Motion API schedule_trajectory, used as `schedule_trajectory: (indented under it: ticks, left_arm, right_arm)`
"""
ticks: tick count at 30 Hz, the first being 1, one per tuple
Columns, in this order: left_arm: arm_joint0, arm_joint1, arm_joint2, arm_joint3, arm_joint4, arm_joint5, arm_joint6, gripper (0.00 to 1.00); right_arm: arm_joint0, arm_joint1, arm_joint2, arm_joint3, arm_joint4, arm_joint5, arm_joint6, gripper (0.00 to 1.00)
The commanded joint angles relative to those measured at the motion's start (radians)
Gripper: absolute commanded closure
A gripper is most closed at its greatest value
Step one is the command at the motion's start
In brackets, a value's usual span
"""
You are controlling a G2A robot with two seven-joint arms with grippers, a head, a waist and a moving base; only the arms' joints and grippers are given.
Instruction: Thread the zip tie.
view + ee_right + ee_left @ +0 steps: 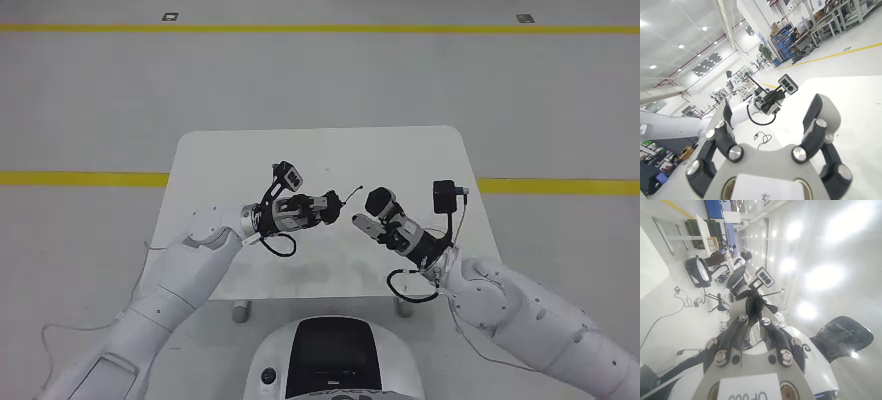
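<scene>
Left claw (337,206) clamped shut on black zip tie (352,192), held above mid-bench (250,160). Right claw (362,222) spread wide open, facing it, just apart.

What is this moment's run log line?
left gripper: jaws shut on thin black plastic zip tie | right gripper: jaws open, empty | threading: not yet done

Right claw (771,99) spread, zip tie (757,84) beyond
</scene>
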Motion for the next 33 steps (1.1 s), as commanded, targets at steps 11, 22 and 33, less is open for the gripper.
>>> schedule_trajectory:
  ticks: [11, 22, 33]
  left_arm:
    - [0.024, 0.008, -0.034, -0.022, 0.010, 0.022, 0.031, 1.00]
    - [0.043, 0.011, -0.053, -0.028, 0.010, 0.027, 0.029, 1.00]
    - [0.046, 0.009, -0.057, -0.024, 0.003, 0.037, 0.029, 1.00]
  right_arm:
    - [-0.059, 0.001, 0.167, 0.014, 0.310, 0.000, 0.076, 0.00]
    - [-0.175, -0.084, 0.614, 0.216, 0.958, 0.000, 1.036, 0.00]
    - [-0.164, -0.288, 0.683, 0.487, 1.077, 0.000, 1.567, 0.00]
